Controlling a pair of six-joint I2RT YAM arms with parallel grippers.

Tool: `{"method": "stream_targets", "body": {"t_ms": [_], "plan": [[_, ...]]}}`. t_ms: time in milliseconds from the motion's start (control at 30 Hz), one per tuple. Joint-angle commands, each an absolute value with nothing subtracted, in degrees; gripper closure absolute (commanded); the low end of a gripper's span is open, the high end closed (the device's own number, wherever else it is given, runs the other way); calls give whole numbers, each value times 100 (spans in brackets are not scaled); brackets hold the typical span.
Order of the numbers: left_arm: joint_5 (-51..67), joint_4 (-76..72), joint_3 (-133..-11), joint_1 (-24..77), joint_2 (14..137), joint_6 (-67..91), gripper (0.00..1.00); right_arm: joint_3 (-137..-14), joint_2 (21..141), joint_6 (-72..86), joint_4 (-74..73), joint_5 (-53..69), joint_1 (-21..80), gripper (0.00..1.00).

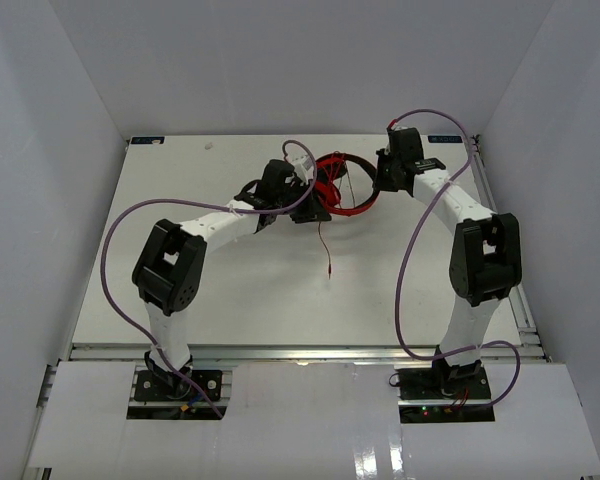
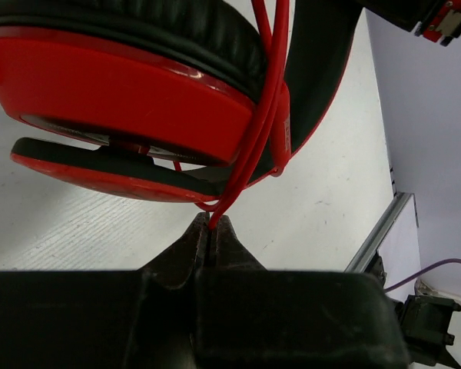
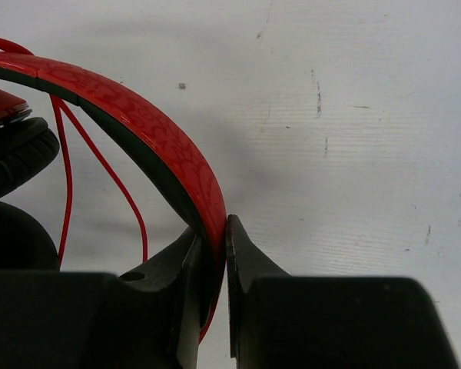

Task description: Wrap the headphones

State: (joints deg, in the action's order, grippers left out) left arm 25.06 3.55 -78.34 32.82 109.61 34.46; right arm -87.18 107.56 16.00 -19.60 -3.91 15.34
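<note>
The red headphones (image 1: pixel 345 185) hang in the air over the back middle of the table, between my two grippers. My left gripper (image 2: pixel 213 223) is shut on the thin red cord (image 2: pixel 255 150), just below a red ear cup (image 2: pixel 115 88) with a black pad. The cord runs up around the headband. My right gripper (image 3: pixel 213 231) is shut on the red headband (image 3: pixel 150 127), black on its inner edge. A loose end of the cord (image 1: pixel 325 250) trails toward the table's middle.
Purple robot cables (image 1: pixel 115 260) loop beside both arms. The white table (image 1: pixel 240 300) is walled in by white panels, with a metal rail (image 2: pixel 376 238) along its right edge.
</note>
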Motion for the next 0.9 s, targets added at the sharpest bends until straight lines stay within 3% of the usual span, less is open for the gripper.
{"method": "stream_targets", "body": {"t_ms": [0, 100, 500, 633, 867], "plan": [[2340, 387, -7748, 3342, 11052, 3263, 100, -9083, 10834, 2055, -1526, -42, 1477, 92], [2227, 356, -7628, 3349, 11083, 3190, 98, -9119, 10938, 2092, -1529, 171, 1463, 92], [2075, -110, -6958, 3349, 10891, 3199, 67, -9114, 10839, 2319, -1546, 640, 1372, 92], [2047, -238, -6837, 3363, 10787, 3193, 67, -9099, 10787, 2367, -1547, 756, 1362, 92], [2042, -441, -6701, 3366, 10758, 3169, 84, -8951, 10583, 2461, -1529, 1019, 1316, 92]]}}
